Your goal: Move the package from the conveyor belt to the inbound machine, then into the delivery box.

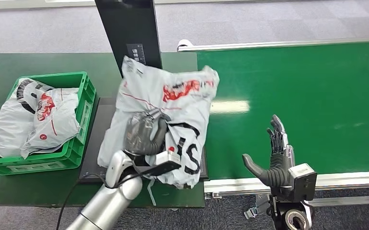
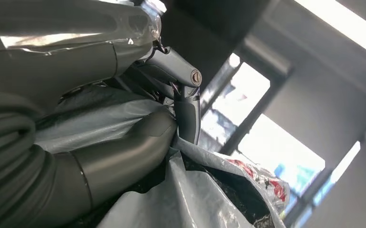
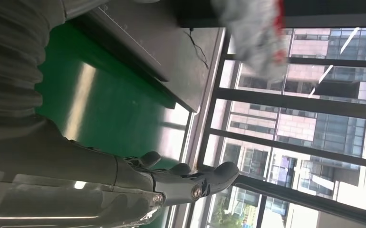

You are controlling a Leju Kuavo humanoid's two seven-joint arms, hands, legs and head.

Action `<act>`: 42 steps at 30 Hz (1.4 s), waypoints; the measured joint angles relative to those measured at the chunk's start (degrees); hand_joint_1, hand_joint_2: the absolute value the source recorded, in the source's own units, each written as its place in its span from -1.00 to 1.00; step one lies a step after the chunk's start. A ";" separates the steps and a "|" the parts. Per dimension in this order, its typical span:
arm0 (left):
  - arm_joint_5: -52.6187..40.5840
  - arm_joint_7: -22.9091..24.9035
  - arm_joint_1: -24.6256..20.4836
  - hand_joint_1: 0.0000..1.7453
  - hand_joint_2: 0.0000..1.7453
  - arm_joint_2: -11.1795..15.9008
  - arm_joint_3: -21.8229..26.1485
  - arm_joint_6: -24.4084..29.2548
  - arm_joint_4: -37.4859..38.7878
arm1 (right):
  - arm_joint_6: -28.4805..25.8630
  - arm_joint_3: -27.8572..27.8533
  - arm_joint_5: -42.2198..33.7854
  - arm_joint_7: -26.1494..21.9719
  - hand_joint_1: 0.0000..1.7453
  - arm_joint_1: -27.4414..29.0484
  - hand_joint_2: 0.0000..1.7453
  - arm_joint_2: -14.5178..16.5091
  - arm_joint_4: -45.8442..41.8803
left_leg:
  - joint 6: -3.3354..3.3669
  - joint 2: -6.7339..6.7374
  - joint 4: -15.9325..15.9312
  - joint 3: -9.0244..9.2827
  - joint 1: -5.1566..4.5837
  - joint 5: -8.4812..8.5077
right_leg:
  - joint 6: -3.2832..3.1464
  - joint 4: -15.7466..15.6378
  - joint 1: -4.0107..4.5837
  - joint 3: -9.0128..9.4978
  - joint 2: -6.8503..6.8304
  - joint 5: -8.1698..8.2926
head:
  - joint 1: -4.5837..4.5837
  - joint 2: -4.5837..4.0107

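Package [image 1: 166, 112], a grey-white poly bag with red and black print, is held by the left hand [image 1: 144, 133] above the dark platform [image 1: 96, 143] of the inbound machine, in front of its black post [image 1: 130, 28]. Whether its lower edge touches the platform cannot be told. The left wrist view shows the fingers [image 2: 188, 114] bunched into loose film rather than around the contents.

Right hand [image 1: 276, 160] holds nothing, its fingers spread, and hovers over the near edge of the green belt [image 1: 293, 96].

Risks, as judged:
- Film may slide through the grasp, dropping the package short of the crate.
- The bag is slack and hangs wide; a trailing corner could catch on the platform edge or the crate wall during transfer.
- The post stands close behind; a high swing could brush it.

Containers: the green crate [image 1: 86, 103] stands just left of the platform. It holds at least two similar bags [image 1: 43, 117], heaped to about rim level, one draped over the far-left rim. Room remains mainly on top, so a further package may sit proud and slip off.
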 joint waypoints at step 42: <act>-19.40 12.74 -18.03 1.00 1.00 12.69 30.79 5.93 15.82 | -0.98 -4.19 0.40 -0.24 -1.00 7.61 1.00 1.03 -7.69 | -0.03 0.17 -0.01 0.05 0.04 0.03 | -0.02 0.04 0.04 -0.01 0.14 0.01 | 0.00 -0.01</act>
